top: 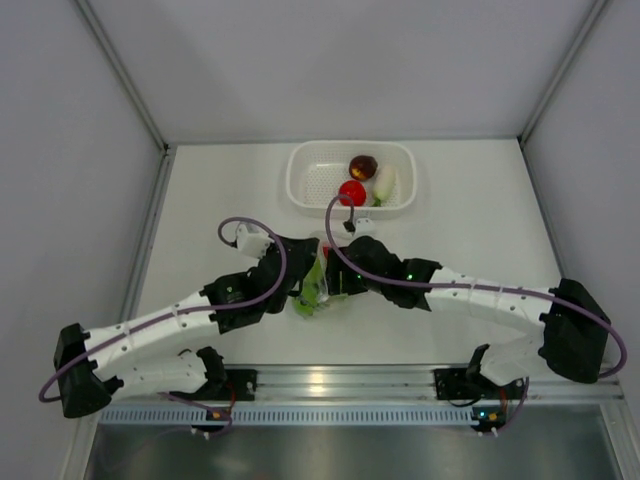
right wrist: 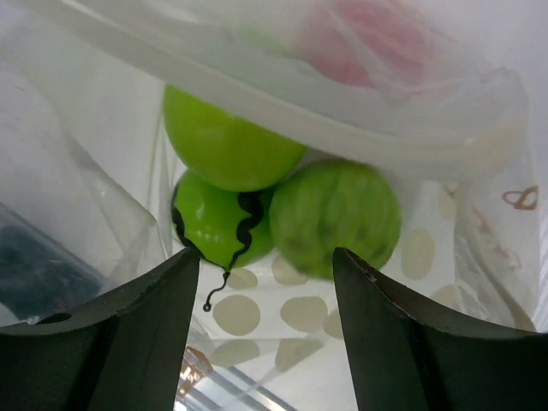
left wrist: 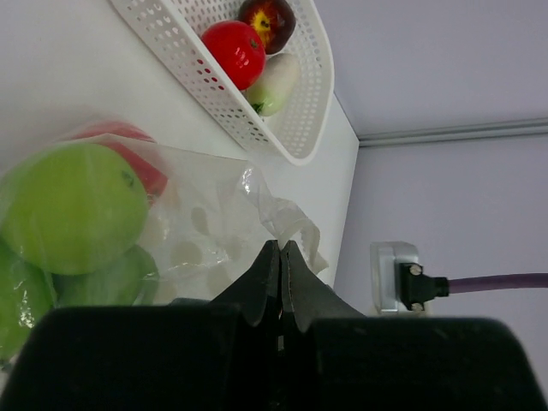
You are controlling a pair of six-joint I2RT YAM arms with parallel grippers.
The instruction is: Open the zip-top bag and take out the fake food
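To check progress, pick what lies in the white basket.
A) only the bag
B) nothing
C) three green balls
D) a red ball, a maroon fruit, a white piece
D: the basket holds the red ball, the maroon fruit and the white piece; the green pieces sit in the bag.

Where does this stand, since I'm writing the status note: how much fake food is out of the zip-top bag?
Done: the maroon piece, red ball and white piece lie in the white basket. In hand: the left gripper is shut on the zip-top bag's edge while the open right gripper faces the green pieces inside. Left: those three greens and a red piece are in the bag.
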